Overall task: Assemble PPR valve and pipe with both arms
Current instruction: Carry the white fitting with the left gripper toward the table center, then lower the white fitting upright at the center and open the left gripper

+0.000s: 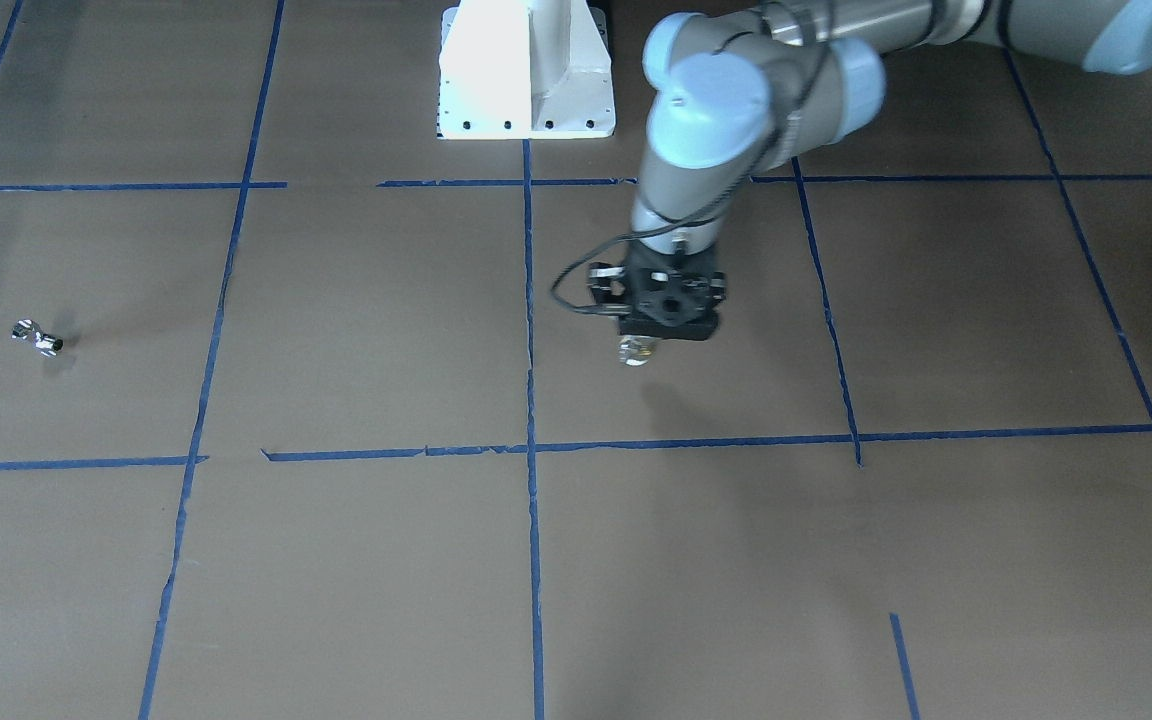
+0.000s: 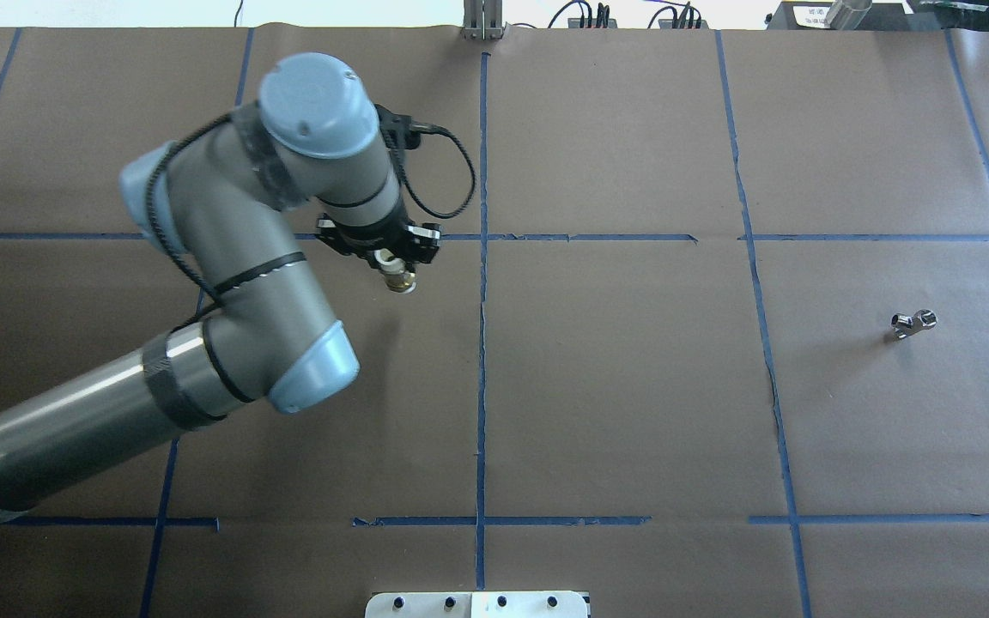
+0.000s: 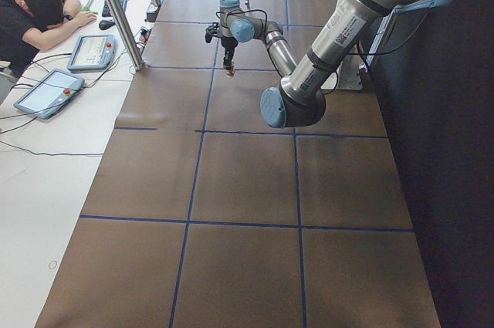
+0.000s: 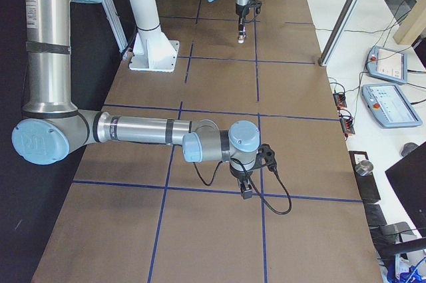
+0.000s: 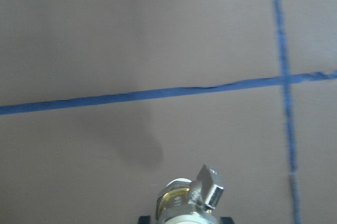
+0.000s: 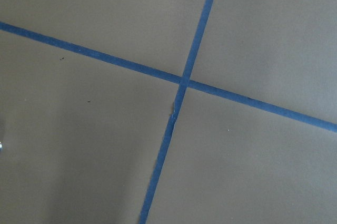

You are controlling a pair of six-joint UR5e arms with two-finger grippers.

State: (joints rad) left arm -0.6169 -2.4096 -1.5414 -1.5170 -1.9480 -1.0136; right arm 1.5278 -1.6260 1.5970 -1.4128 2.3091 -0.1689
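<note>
I am clamping my left tool [image 2: 385, 254] on the PPR valve [image 2: 397, 279]. The tool fingers are gripping the white ring end, and the brass-and-chrome body is pointing down out of the tool. In the left wrist view the side lever [image 5: 211, 186] is sticking out to the right of the body. I am holding the valve clear of the tabletop [image 2: 632, 386]; its shadow [image 5: 139, 150] is falling on the brown paper apart from it. In the overhead view the valve is hanging just left of the centre blue tape line [image 2: 482, 343] and just on the near side of a cross line. My left arm [image 2: 228, 283] is reaching in from the near left, with the wrist pointing down.

The pipe [image 2: 913, 323] is lying on its side on the tabletop at the right, well apart from the valve. In the overhead view it is sitting in the right-hand square of the middle row of the tape grid.

My right tool [image 4: 246, 188] is showing only in the right side view, where it is pointing down well above the tabletop near a tape crossing. From that view I cannot tell whether its jaws are apart or together. The right wrist view is showing only brown paper and two crossing tape lines.
</note>
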